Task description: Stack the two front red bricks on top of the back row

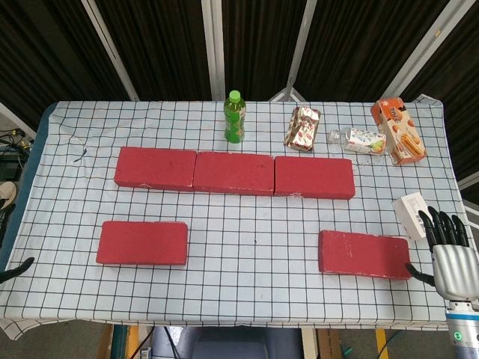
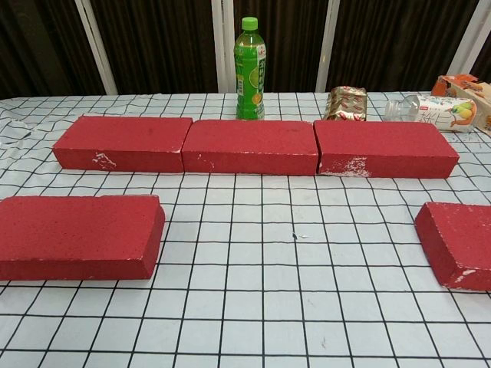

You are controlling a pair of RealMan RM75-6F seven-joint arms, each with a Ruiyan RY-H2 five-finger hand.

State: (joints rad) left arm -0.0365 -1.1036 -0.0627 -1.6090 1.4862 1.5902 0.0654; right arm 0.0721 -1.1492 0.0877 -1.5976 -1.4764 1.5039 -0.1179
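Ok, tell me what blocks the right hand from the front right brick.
Nothing visible does. The right hand sits just right of the front right brick, fingers spread, only checked tablecloth between. A white box lies beyond the hand, off that path.

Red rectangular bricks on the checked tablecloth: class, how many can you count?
5. Back row: left brick, middle brick, right brick. Front: left brick, right brick. None seem hidden.

Place: robot lab test cell
Backdrop: black curtains (image 1: 157, 45) on metal frame poles (image 1: 112, 48)
Worktop (image 1: 254, 277): checked cloth, staged groceries
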